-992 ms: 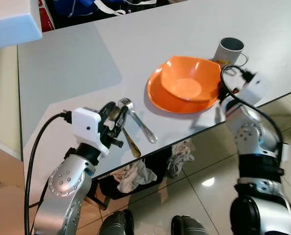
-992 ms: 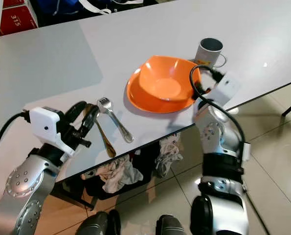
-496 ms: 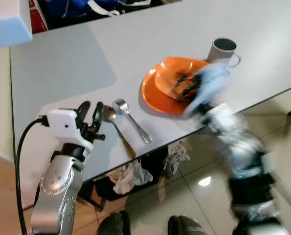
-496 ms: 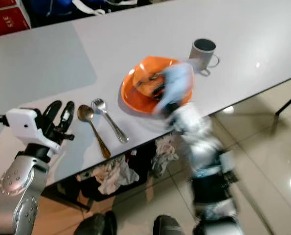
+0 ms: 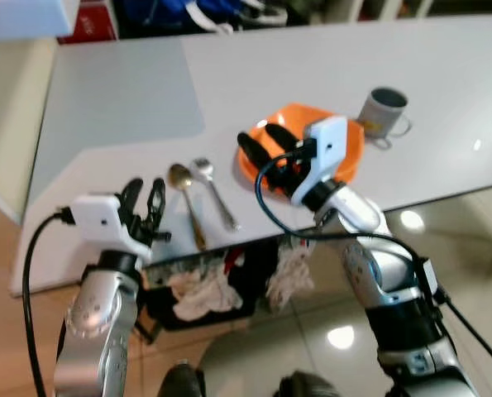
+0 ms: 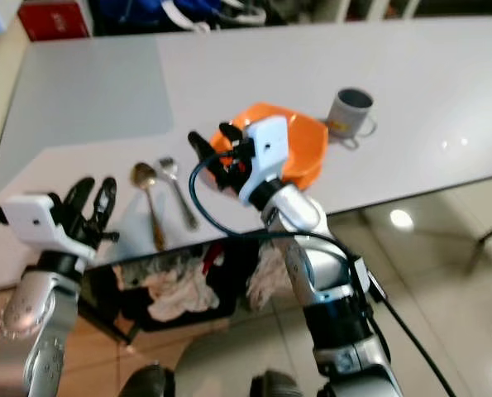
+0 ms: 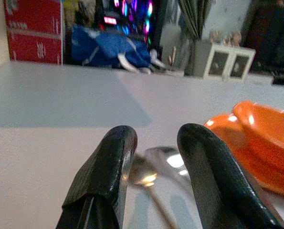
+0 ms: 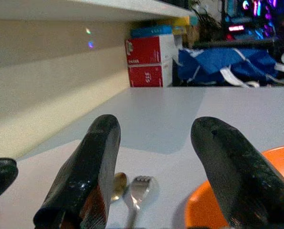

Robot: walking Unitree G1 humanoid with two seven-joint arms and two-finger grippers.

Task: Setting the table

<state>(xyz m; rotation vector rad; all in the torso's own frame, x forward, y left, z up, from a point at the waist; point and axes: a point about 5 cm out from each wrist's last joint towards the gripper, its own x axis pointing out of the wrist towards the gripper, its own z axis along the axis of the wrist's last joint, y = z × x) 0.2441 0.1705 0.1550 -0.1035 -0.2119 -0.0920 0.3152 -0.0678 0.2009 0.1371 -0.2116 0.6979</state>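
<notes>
Orange bowl [image 5: 355, 147] partly hidden behind right gripper [image 5: 262, 142].

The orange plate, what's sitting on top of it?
An orange bowl sits on the orange plate. From the head views the right claw, open and holding nothing, hangs in front and covers much of both, so I cannot tell whether the bowl holds anything.

Left claw [image 5: 144, 192] sits low near the robot's body, fingers spread and holding nothing. Right claw [image 5: 264, 141] is raised with its arm bent at the elbow, fingers apart too, also empty.
</notes>
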